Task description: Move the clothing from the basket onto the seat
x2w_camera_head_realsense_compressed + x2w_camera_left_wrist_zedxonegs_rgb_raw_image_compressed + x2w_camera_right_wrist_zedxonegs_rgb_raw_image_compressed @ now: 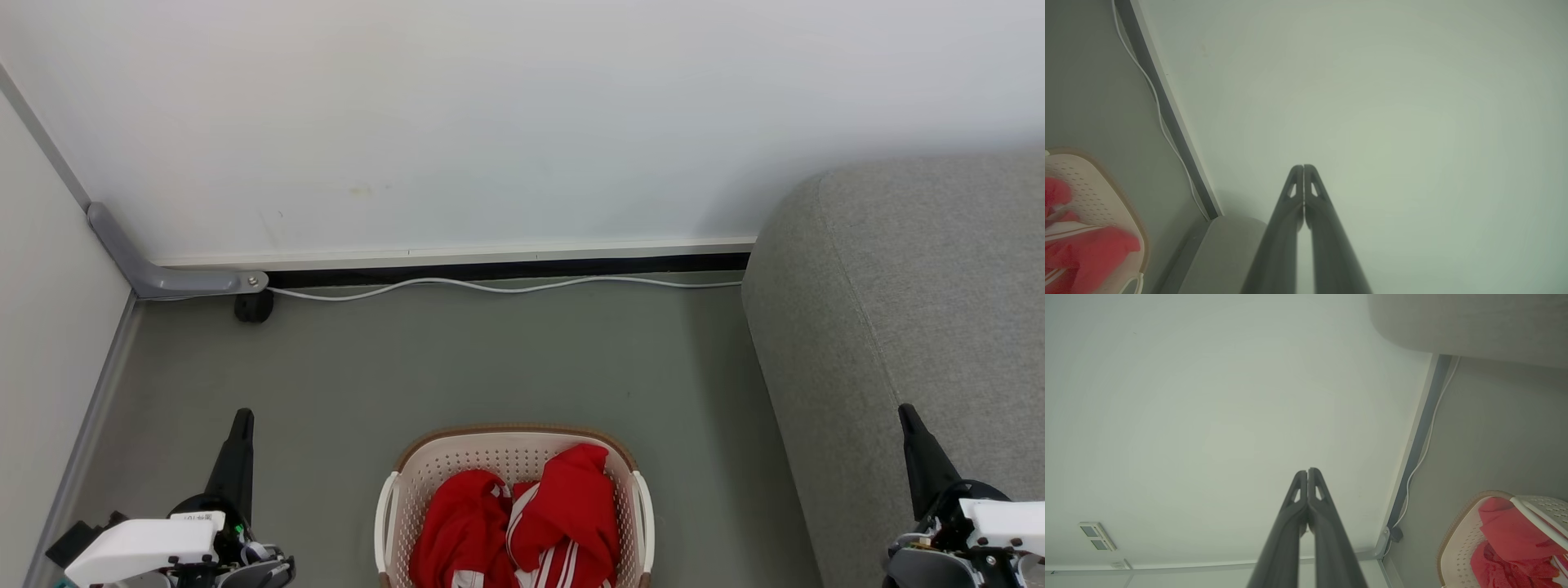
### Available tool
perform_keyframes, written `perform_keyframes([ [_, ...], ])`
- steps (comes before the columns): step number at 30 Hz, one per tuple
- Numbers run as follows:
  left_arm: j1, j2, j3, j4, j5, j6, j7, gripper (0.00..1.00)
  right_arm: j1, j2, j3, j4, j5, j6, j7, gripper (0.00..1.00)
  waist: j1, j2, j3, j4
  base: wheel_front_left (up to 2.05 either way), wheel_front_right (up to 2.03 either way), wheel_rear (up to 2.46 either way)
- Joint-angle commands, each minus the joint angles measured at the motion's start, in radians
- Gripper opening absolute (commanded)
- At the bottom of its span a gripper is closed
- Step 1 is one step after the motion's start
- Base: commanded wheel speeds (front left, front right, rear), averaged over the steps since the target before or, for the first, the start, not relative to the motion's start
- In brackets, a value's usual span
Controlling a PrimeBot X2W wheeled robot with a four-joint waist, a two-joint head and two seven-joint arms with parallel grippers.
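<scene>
The cream basket with a brown rim stands on the grey floor at the bottom centre of the head view. Bright red clothing with white stripes lies bunched inside it. The grey seat rises at the right, just beside the basket. My left gripper is shut and empty at the lower left, apart from the basket. My right gripper is shut and empty at the lower right, in front of the seat. In the left wrist view the basket and clothing sit at the left of my shut left gripper. The right wrist view has my shut right gripper, the basket and the clothing.
A white wall stands behind the basket, with a white cable running along its base. A grey bracket and a black caster sit in the left corner. A white side panel closes off the left.
</scene>
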Motion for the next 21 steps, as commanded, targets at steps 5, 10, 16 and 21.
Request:
perform_keyframes([
  [5,-0.056,0.01,0.032,-0.024,0.003,-0.008,0.006,0.0,-0.039,-0.01,0.018,-0.03,0.001,0.002,0.007,0.0,0.0,0.0,0.0,0.0,0.0,0.0,0.0],
  [10,-0.056,0.01,0.032,-0.024,0.003,-0.008,0.006,0.0,-0.039,-0.01,0.018,-0.03,0.001,0.002,0.007,0.0,0.0,0.0,0.0,0.0,0.0,0.0,0.0],
  [16,-0.056,0.01,0.032,-0.024,0.003,-0.008,0.006,0.0,-0.039,-0.01,0.018,-0.03,0.001,0.002,0.007,0.0,0.0,0.0,0.0,0.0,0.0,0.0,0.0],
  [21,-0.056,0.01,0.032,-0.024,0.003,-0.008,0.006,0.0,-0.039,-0.01,0.018,-0.03,0.001,0.002,0.007,0.0,0.0,0.0,0.0,0.0,0.0,0.0,0.0],
])
